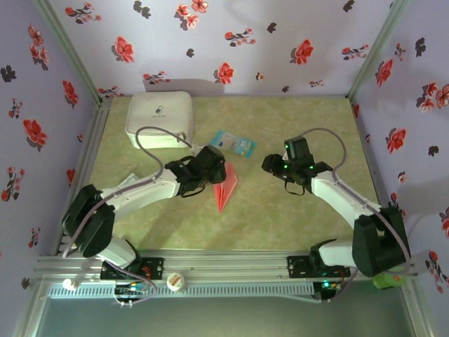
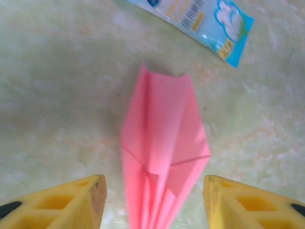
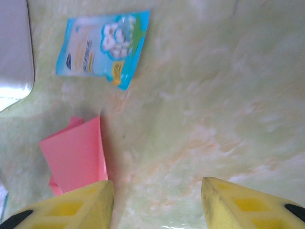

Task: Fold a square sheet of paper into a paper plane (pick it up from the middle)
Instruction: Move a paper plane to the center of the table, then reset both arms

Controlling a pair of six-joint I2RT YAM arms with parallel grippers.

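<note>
The square sheet of paper is folded into a slim salmon-pink paper plane that lies on the table's middle, its point toward the near edge. My left gripper hovers over its wide end. In the left wrist view the plane runs up between the yellow fingers, which stand apart on either side without touching it; the left gripper is open. My right gripper is to the plane's right, open over bare table. The plane's edge shows beside its left finger.
A light-blue printed packet lies just behind the plane. A white case stands at the back left. Flowered walls close in the green tabletop on three sides.
</note>
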